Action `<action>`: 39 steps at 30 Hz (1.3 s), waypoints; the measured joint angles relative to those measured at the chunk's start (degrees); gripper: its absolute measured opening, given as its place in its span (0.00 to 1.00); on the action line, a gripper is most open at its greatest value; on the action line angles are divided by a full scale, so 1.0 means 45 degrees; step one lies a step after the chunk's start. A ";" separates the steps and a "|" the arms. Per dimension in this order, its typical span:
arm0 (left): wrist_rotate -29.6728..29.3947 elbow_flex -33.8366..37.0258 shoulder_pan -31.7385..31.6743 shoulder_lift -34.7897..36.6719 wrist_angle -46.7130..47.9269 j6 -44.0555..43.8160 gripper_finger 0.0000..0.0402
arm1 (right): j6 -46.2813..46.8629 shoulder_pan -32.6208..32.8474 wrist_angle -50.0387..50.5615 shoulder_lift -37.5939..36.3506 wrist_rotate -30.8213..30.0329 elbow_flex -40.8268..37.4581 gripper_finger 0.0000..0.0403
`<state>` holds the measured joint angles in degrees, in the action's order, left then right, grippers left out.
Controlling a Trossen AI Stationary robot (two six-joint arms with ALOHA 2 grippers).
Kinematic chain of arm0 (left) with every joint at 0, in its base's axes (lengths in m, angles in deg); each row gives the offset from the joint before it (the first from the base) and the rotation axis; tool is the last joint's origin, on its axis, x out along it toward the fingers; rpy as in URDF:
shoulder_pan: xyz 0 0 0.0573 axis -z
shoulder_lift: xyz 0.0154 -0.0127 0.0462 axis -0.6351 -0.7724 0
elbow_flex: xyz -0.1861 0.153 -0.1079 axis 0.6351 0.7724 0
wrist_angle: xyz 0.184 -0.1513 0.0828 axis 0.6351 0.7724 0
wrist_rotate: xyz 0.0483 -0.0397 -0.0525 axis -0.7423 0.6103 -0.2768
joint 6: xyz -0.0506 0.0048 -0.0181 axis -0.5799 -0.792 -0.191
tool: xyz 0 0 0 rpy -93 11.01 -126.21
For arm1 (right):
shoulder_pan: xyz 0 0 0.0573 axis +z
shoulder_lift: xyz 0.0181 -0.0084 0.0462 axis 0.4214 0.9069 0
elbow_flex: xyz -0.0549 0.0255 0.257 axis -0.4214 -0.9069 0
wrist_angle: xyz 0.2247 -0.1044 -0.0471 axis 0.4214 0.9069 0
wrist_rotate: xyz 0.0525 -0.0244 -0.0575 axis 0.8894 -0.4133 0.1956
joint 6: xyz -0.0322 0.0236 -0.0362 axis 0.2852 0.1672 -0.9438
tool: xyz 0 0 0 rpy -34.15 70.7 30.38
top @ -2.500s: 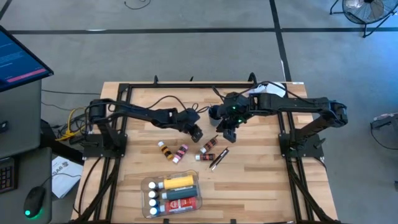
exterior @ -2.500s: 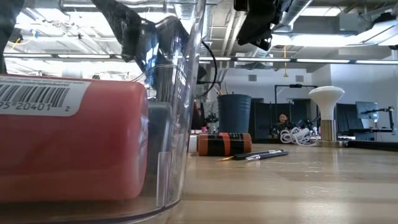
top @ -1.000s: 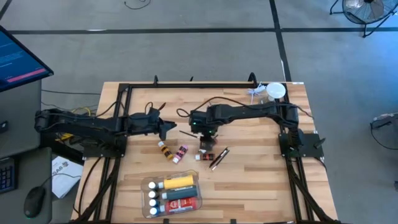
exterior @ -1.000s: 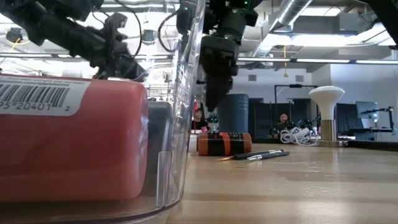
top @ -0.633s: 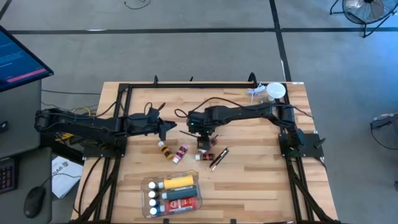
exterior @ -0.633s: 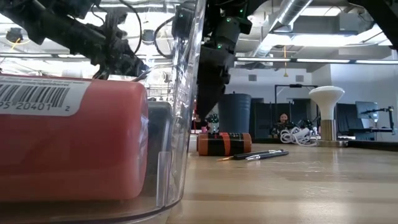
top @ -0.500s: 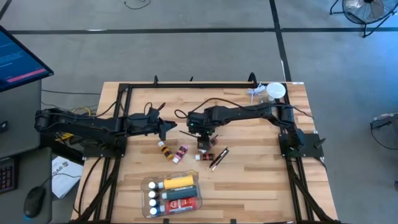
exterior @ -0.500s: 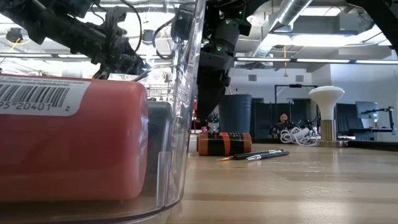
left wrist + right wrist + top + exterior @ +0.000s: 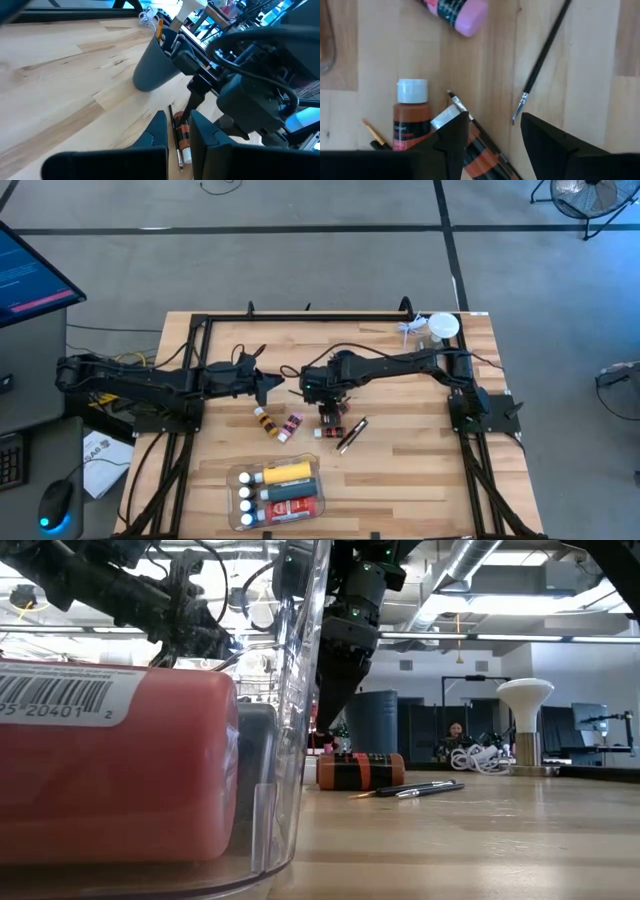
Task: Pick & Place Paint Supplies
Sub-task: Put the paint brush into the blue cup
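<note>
From above, two dark arms reached over a wooden tabletop [image 9: 420, 470]. The right pincer [image 9: 329, 416] hung low over a small cluster of paint supplies at the middle, while the left pincer [image 9: 276, 386] waited to its left, its fingers pressed shut with nothing between them. Only the right wrist view showed the right pincer's fingers standing apart and empty, directly above a brown paint bottle [image 9: 410, 120] with a white cap, a pink-ended tube [image 9: 454, 8], and two thin dark brushes [image 9: 541, 59] (a third, orange-tipped brush end peeked in at the picture's edge). The left wrist view showed a grey cup [image 9: 155, 62] upright on the tabletop beyond the shut left fingers, with a brown bottle lying near it. The overhead view showed a clear tray [image 9: 234, 478] at the near edge of the tabletop, holding one yellow bottle [image 9: 286, 472] and about three more bottles beside it, their white caps in a row. Two further small tubes [image 9: 280, 425] lay loose between the tray and the left pincer. The table-level view saw a red bottle [image 9: 110, 775] through the tray's clear wall, very close.
</note>
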<state>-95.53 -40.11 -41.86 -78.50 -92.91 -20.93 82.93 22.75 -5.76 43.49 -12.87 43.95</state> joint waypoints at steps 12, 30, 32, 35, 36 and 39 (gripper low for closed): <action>0.0092 0.0000 -0.0010 0.0000 -0.0085 -0.0001 0.00 | 0.0214 -0.0268 0.0429 0.0000 -0.0073 0.0000 0.46; 0.0185 -0.0005 0.0049 0.0000 -0.0100 -0.0001 0.00 | 0.0549 -0.0968 0.1424 -0.0151 -0.0053 0.1283 0.45; 0.0185 -0.0005 0.0049 0.0000 -0.0100 -0.0001 0.00 | 0.0545 -0.0964 0.1524 -0.0155 -0.0044 0.1633 0.45; 0.0180 -0.0005 0.0049 0.0000 -0.0100 -0.0001 0.00 | 0.0370 -0.0960 0.1763 -0.0155 -0.0049 0.2156 0.46; 0.0180 -0.0005 0.0049 0.0000 -0.0100 -0.0001 0.00 | 0.0215 -0.0956 0.1763 -0.0155 -0.0044 0.2339 0.46; 0.0179 -0.0005 0.0049 0.0000 -0.0100 -0.0001 0.00 | -0.0557 -0.0826 0.1808 -0.0155 -0.0058 0.2764 0.47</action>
<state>-94.72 -40.14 -41.65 -78.50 -93.36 -20.94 80.43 19.04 2.37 42.79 -13.14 56.38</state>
